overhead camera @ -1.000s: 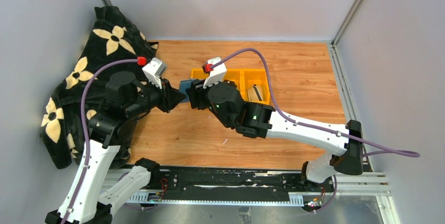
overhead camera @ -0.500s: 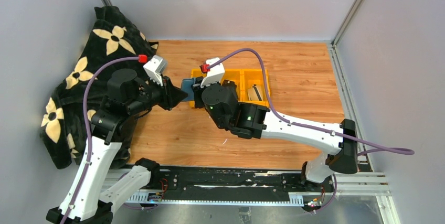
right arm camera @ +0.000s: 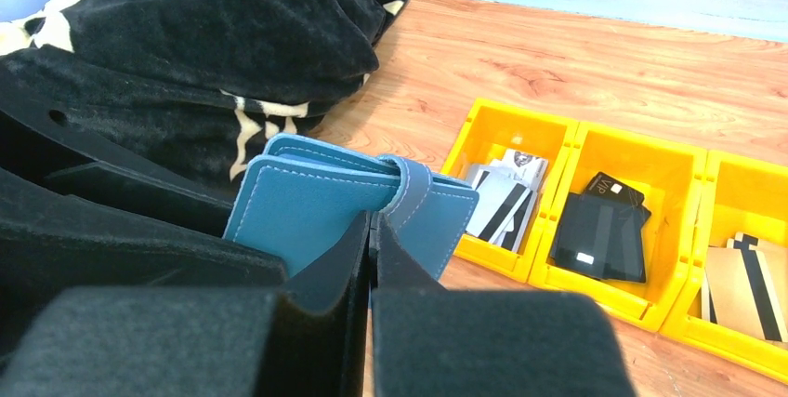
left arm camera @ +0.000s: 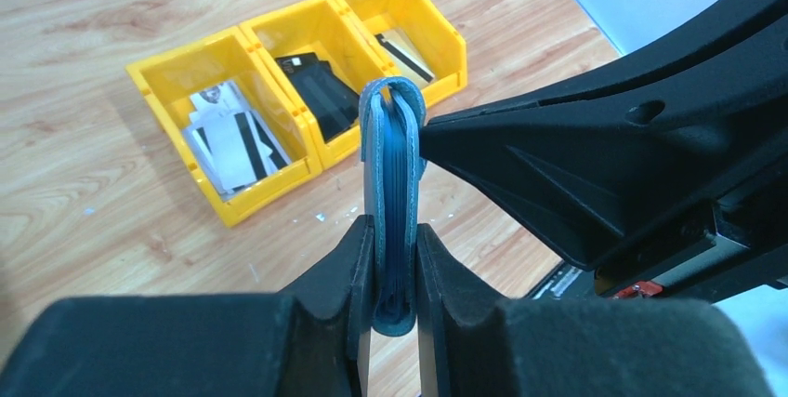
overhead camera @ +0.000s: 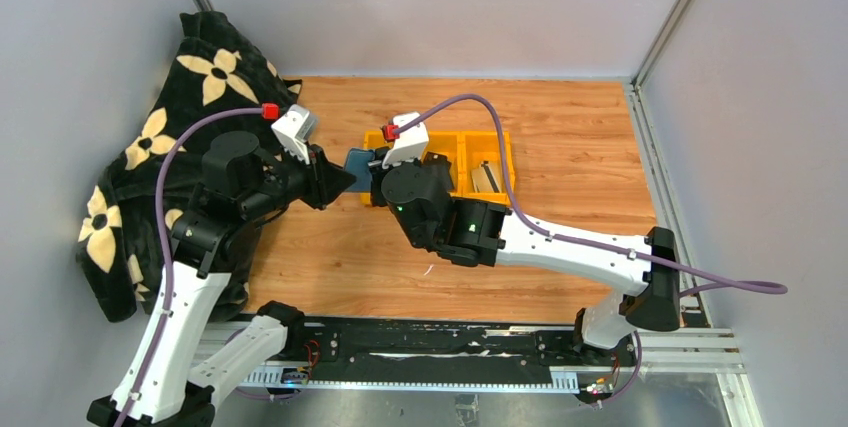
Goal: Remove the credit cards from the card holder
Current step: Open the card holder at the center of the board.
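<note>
Firmly my left pincer [left arm camera: 395,232] pinches the stitched, leathery teal card holder [left arm camera: 390,155]; my right pincer [right arm camera: 372,222], pressed together, sits just under its looped strap [right arm camera: 409,185].

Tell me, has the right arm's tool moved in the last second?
Yes, slightly. Against the yellow bins, the right tool has slid left, uncovering more of the middle bin; its tip stays by the card holder.

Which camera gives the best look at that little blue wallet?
The right wrist view: the card holder shows its broad face and strap. The left wrist view shows it edge-on; the top view, only a small sliver.
</note>
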`<state>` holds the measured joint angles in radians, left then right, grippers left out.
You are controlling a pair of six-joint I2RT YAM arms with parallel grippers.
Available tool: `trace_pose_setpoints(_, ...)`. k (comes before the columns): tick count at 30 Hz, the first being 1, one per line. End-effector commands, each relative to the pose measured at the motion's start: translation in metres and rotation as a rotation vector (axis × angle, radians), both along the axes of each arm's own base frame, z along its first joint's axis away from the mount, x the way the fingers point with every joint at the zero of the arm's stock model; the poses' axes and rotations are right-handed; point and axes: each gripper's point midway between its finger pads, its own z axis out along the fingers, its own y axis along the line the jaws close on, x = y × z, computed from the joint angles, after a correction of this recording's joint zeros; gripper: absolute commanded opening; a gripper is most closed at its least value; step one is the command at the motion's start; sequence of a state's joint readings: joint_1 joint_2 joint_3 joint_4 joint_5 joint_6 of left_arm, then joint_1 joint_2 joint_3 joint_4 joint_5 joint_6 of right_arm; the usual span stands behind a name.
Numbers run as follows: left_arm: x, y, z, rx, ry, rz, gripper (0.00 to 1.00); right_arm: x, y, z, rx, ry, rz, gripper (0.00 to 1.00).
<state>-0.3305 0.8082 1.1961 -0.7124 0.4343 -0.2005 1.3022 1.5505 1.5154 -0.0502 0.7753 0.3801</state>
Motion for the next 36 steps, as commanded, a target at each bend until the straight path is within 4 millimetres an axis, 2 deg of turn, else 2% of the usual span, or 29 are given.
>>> trace_pose_setpoints(1,0.0,0.016,0.041,0.041,-0.201,0.054,0.0,0.01,-0.029,-0.01,-0.07,-0.005,-0.094,0.0)
trace_pose_setpoints(5,0.013,0.035,0.049,0.114,-0.29,0.151,0.0,0.004,-0.026,-0.01,-0.07,-0.004,-0.038,0.0)
trace_pose_setpoints(14,0.012,0.041,0.048,0.198,-0.352,0.126,0.0,-0.005,-0.026,-0.004,-0.042,0.0,0.093,0.0)
trace_pose_setpoints(16,0.011,0.041,0.048,0.182,-0.342,0.138,0.0,-0.01,-0.023,0.003,0.019,0.02,0.12,0.07)
trace_pose_setpoints(19,0.01,0.036,0.042,0.134,-0.292,0.137,0.0,-0.019,-0.01,0.012,0.101,0.041,0.181,0.36)
trace_pose_setpoints(22,0.008,0.029,0.036,0.079,-0.231,0.126,0.0,-0.022,-0.001,0.02,0.149,0.057,0.207,0.5)
trace_pose_setpoints(32,0.001,0.022,0.039,0.027,-0.249,0.094,0.0,-0.026,0.028,0.021,0.279,0.184,0.238,0.51)
trace_pose_setpoints(36,-0.002,0.02,0.043,0.01,-0.252,0.08,0.0,-0.016,0.025,0.014,0.281,0.215,0.168,0.51)
